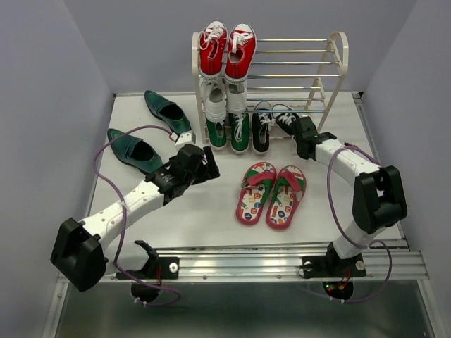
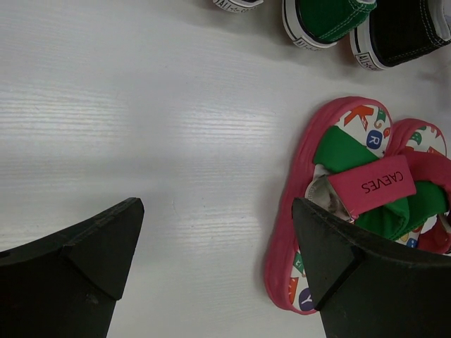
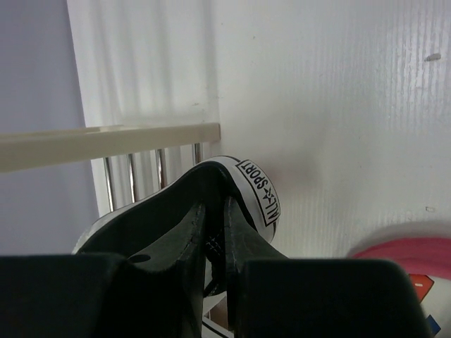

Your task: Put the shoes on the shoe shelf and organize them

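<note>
- Lavender walls enclose a white table (image 1: 204, 218), and the shoe shelf (image 1: 342, 63) stands at its far edge.
- At the shelf's bottom tier, the right gripper (image 3: 215, 211) is clamped on the heel of a black sneaker (image 3: 255, 189). The shoe seems to rest partly on the rods.
- The other black sneaker (image 1: 261, 130) sits on that tier beside the green sneakers (image 1: 217, 134).
- The left gripper (image 2: 217, 218) hangs with its jaws wide apart over bare table, just beside the flip-flops (image 1: 255, 191).
- Both loafers (image 1: 134, 149) lie on the table left of the shelf.

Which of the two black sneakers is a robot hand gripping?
The tilted black sneaker farther from the green sneakers; the right hand pinches its heel. The other black sneaker stands free beside them.
</note>
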{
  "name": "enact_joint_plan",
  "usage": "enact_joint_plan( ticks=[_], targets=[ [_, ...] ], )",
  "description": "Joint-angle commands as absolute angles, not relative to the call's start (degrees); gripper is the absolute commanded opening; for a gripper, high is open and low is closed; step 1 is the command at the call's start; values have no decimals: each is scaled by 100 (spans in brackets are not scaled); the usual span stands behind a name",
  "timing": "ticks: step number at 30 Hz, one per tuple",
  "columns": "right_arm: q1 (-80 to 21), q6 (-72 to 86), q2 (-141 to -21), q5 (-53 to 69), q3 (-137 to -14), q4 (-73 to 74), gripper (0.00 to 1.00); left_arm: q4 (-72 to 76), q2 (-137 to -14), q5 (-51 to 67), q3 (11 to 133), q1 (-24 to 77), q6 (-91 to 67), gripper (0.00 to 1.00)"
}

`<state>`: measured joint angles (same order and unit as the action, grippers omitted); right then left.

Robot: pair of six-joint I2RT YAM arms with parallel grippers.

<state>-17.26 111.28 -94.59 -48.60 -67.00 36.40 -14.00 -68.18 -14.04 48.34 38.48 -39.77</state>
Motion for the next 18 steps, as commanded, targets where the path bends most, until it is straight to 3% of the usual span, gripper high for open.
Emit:
enact_joint_plan(
  ticks=[1, 18],
  targets=[
    [-1740, 14010, -9229, -5783, -6970, 3226, 7, -1292, -6680, -1538, 4781, 3797, -3841, 99],
    [-1688, 14090, -10274, -5616, -7743, 3472, 15, -1450, -6759, -1749, 4869, 3735, -3771, 99]
  ],
)
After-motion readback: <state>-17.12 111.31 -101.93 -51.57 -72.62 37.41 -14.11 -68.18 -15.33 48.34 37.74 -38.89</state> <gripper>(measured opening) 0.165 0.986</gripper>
